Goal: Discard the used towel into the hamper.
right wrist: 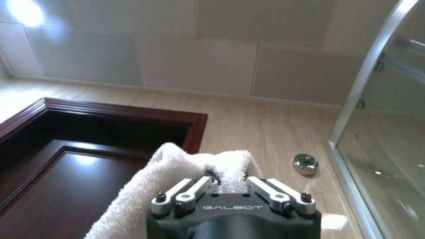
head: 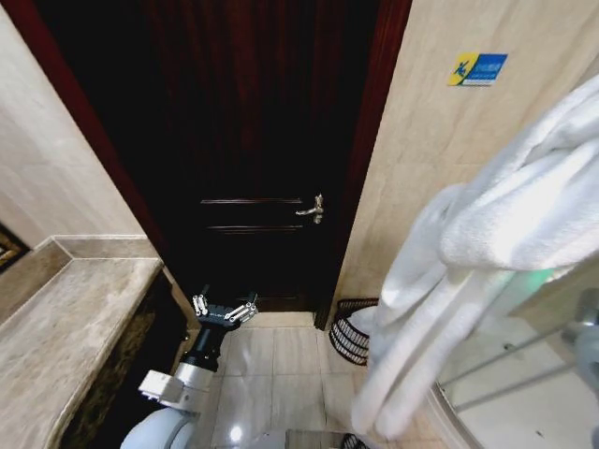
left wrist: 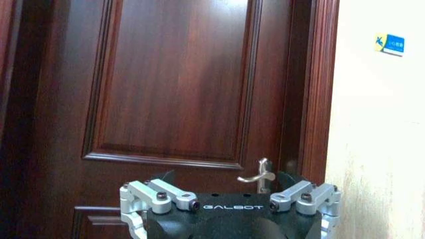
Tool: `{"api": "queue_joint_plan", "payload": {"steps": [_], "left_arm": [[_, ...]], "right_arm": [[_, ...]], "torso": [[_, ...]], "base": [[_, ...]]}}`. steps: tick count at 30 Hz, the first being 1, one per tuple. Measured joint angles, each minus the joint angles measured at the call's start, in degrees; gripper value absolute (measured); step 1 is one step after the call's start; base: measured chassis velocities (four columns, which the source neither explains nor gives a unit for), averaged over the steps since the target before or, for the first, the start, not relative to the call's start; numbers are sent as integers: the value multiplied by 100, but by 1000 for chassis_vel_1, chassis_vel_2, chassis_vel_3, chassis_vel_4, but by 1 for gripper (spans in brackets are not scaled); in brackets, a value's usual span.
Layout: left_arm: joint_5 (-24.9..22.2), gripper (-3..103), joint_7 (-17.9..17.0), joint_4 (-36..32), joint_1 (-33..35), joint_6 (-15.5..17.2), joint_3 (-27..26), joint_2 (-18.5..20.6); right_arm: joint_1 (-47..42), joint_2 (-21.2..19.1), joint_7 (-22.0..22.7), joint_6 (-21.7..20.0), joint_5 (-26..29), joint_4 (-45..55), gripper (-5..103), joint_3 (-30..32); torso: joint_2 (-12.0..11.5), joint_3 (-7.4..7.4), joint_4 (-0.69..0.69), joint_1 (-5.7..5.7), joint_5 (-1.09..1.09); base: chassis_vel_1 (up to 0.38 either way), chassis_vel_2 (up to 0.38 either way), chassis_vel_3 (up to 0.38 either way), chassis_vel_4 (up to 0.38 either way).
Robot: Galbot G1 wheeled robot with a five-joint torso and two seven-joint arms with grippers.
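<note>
Left gripper (head: 225, 310): black body, silver-grey metal finger links with dark screw heads at the joints, white "GALBOT" lettering on the black housing. Left arm (head: 178, 383): black cylindrical wrist section, then white and light-grey rounded segments. Right gripper (right wrist: 230, 185): same build, black housing, white "GALBOT" mark, silver links with black screws.

One towel (head: 468, 281), one hamper (head: 351, 327) — two pincers — left pincer (head: 225, 309), right pincer (right wrist: 229, 181).
</note>
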Motion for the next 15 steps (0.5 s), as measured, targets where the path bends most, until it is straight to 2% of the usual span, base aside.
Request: {"api": "queue_joint_plan", "payload": {"steps": [11, 15], "left_arm": [[0, 100, 0, 0, 0, 0, 0, 0], [0, 100, 0, 0, 0, 0, 0, 0]], "right_arm": [[299, -344, -57, 16, 104, -305, 10, 64], [504, -600, -85, 17, 218, -495, 10, 88]], "torso": [[3, -3, -2, -10, -1], [2, -2, 0, -6, -2]], "base": [[12, -13, -12, 4], [0, 0, 0, 0]]}}
